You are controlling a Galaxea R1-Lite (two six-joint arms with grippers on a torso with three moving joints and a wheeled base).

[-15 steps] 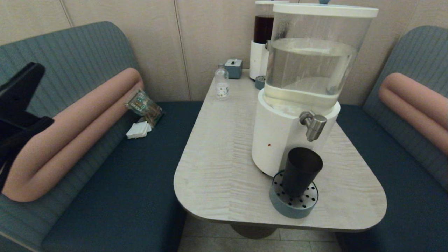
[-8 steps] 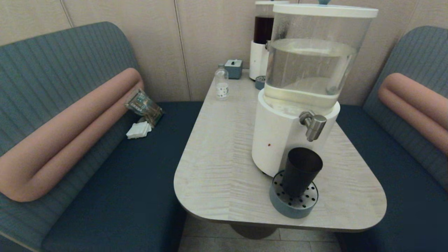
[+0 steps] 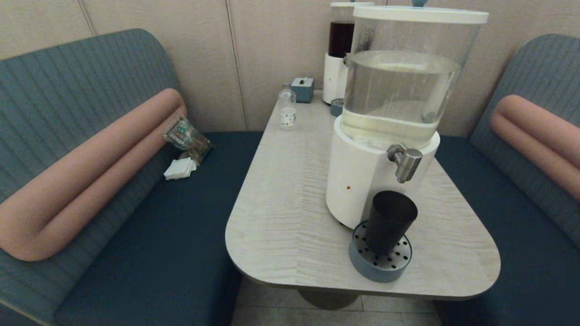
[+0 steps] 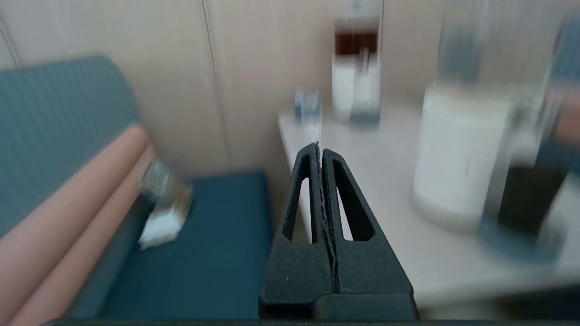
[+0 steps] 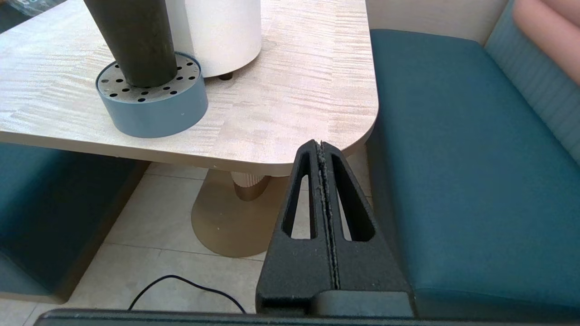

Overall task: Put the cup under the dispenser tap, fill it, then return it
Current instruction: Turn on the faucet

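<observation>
Left pincer (image 4: 321,149) gone; dark tapered cup (image 3: 389,222) upright.

Cup (image 3: 389,221) on drip tray (image 3: 379,267), below dispenser tap (image 3: 405,161), near table's (image 3: 290,213) front edge

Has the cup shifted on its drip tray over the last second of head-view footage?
No. The cup stands upright on the blue drip tray, just below the dispenser tap, exactly as before against the white dispenser base.
</observation>
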